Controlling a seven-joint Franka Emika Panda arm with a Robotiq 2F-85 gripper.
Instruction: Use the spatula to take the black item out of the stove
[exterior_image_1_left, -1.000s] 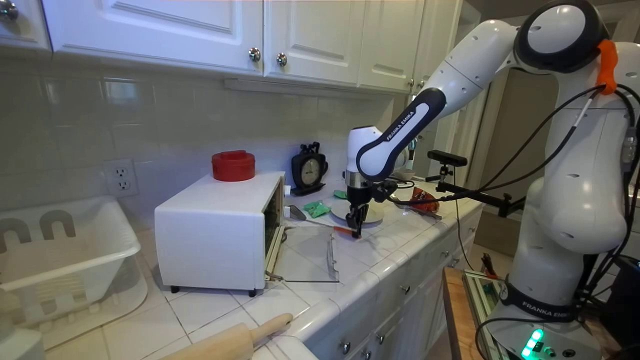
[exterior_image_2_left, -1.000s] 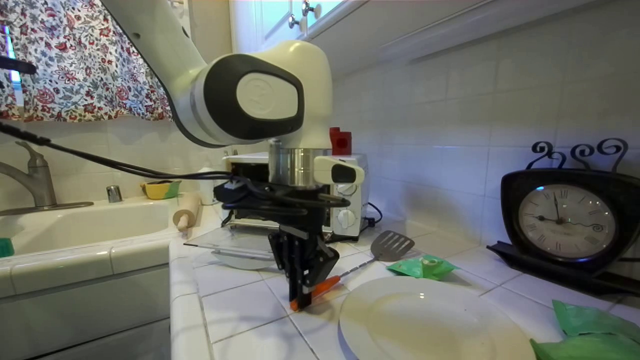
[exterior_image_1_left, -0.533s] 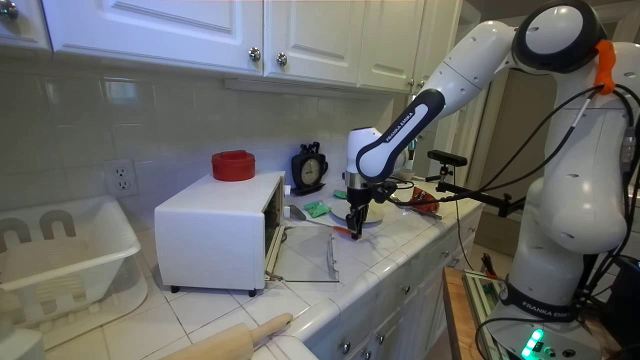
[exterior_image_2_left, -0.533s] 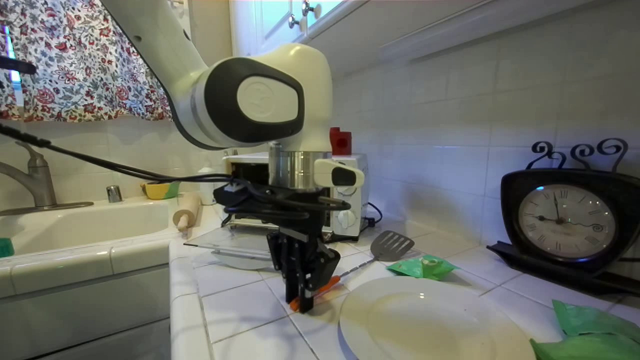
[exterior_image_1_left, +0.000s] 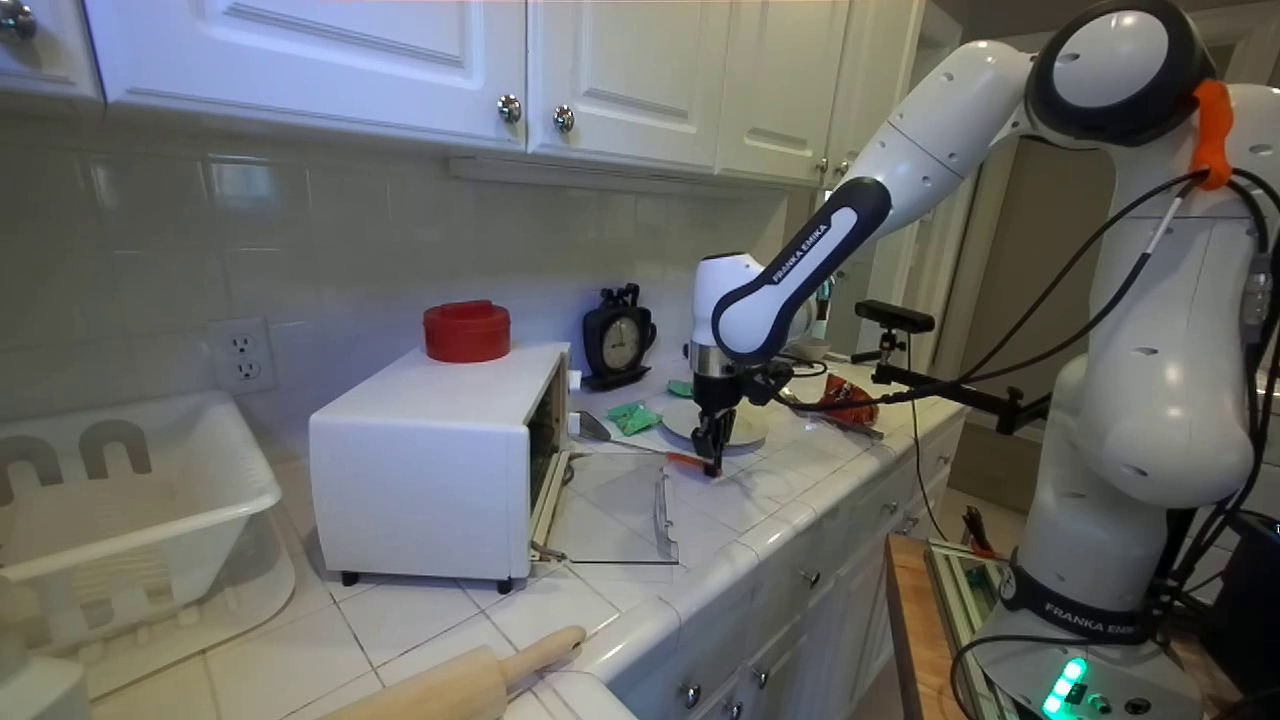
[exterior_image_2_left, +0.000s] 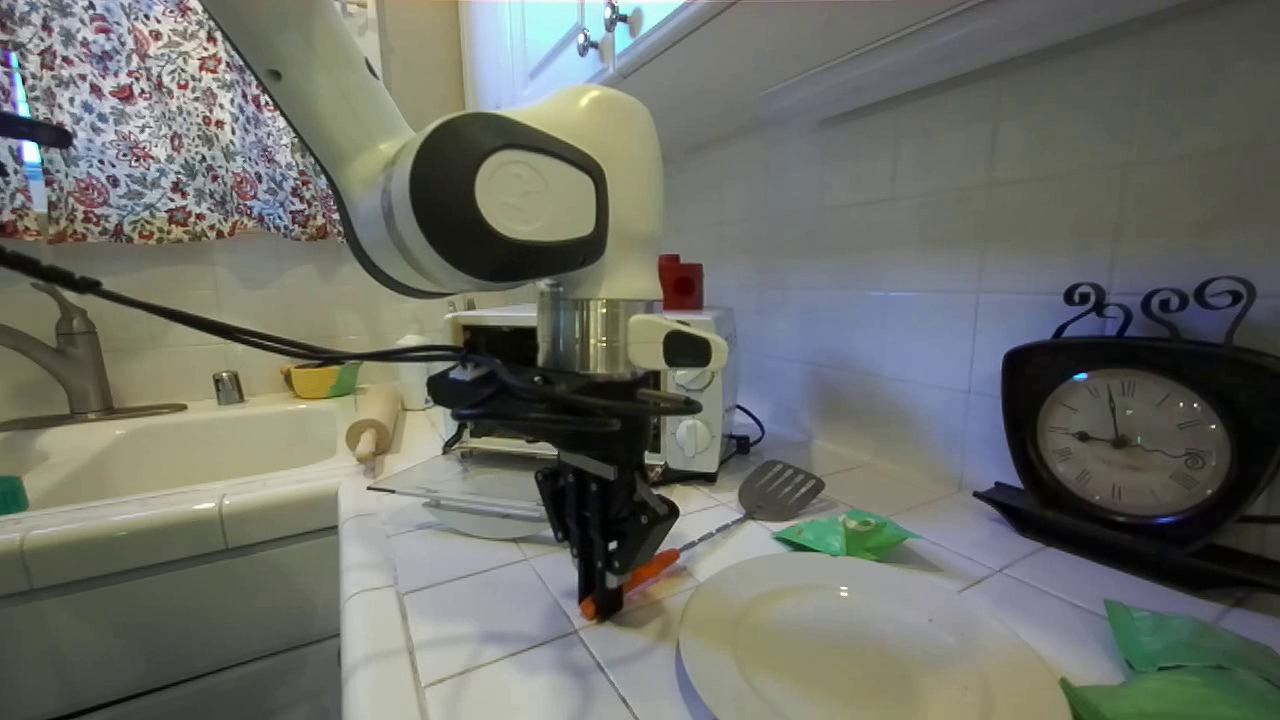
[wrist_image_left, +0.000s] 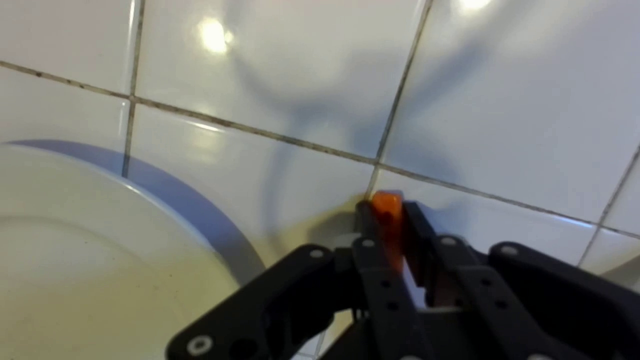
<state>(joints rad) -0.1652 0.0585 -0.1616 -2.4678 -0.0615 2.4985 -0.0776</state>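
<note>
The spatula lies on the white tiles, with its grey slotted head toward the stove and its orange handle toward the robot. The handle also shows in the wrist view. My gripper points down at the handle's end. In the wrist view the fingers press on both sides of the handle. The gripper shows in an exterior view too. The white stove has a red disc on top. Its glass door is folded down open. The black item is not visible; the stove's inside is dark.
A white plate lies beside the gripper. Green packets and a black clock stand near the wall. A white dish rack and a rolling pin are beyond the stove. A red bag lies behind the arm.
Half a second ago the fingers stood slightly wider and lower around the handle; now they are together on it. The spatula head has shifted very slightly left and up in an exterior view.
</note>
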